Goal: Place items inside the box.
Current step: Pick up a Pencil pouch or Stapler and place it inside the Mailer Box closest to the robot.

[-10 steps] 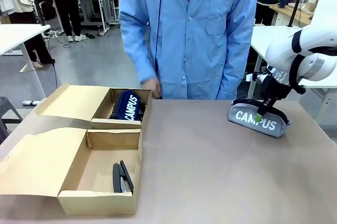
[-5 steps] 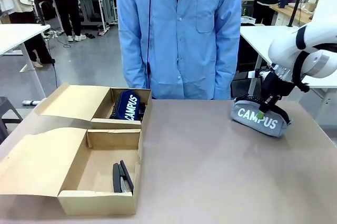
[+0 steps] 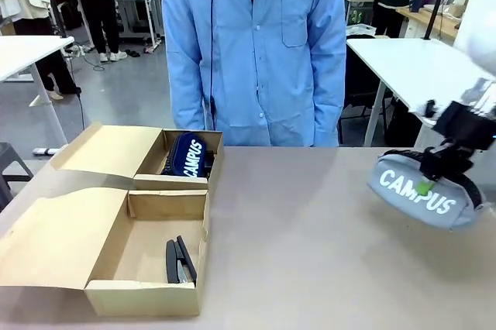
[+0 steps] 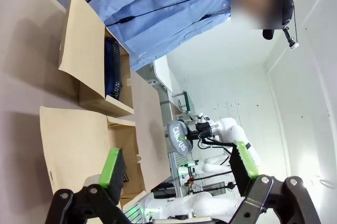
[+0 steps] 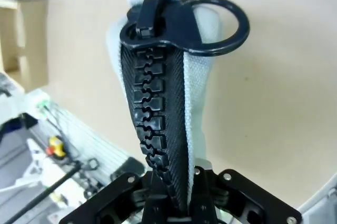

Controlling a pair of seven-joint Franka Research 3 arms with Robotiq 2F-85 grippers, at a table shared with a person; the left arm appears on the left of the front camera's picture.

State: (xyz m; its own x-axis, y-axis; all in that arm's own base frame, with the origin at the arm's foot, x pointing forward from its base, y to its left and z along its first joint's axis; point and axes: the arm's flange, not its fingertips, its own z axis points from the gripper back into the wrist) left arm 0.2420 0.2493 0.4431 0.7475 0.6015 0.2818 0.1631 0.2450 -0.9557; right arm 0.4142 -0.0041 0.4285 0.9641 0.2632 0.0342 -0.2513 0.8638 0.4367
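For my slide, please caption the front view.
Right gripper holds the grey pouch by its top; navy pouch and stapler lie in the open boxes.

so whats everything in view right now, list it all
cardboard boxes: two, brown, open, left side of the table, one far and one near
navy pouch: one, navy with white "CAMPUS", in the far box
stapler: one, black, in the near box
grey pouch: one, grey with white "CAMPUS" and a black zip, over the table's right side, held by its zip
table: one, brownish grey, under everything
white tables: two, white, behind, one at each side
person: one, light blue coat, standing at the far side
left gripper: one, black with green pads, open, holding nothing
right gripper: one, black, shut on the grey pouch
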